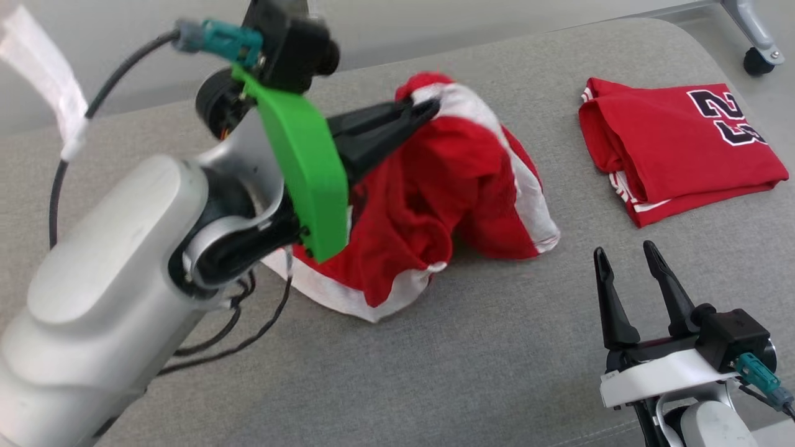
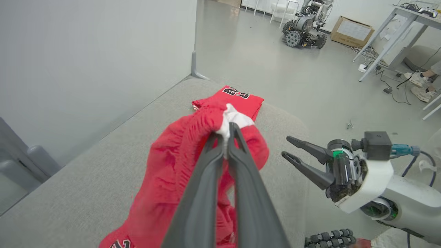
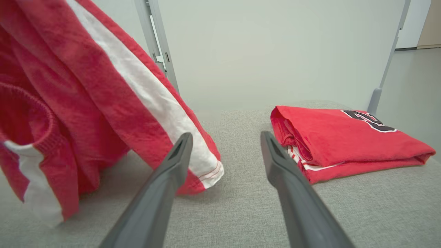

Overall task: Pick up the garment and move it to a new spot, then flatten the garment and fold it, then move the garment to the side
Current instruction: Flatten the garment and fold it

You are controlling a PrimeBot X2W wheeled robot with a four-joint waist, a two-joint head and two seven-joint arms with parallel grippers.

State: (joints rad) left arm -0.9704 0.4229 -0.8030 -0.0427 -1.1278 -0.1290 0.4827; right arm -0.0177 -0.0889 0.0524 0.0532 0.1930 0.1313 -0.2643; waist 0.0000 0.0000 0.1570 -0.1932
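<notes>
Head view: the left hand point(image 1: 425, 110) is pinched shut on a white-trimmed edge of the red garment point(image 1: 447, 186). It holds that bunch up while the rest drapes onto the grey tabletop point(image 1: 497, 347), a high grip that likely suits carrying it to a new spot. The right hand point(image 1: 623, 251) waits wide open and empty near a folded jersey point(image 1: 677, 143).

Left wrist view: the fingers point(image 2: 203, 186) meet on the cloth's hem.

Right wrist view: the open fingers point(image 3: 296, 193) point between the hanging garment and the folded jersey, touching neither.
</notes>
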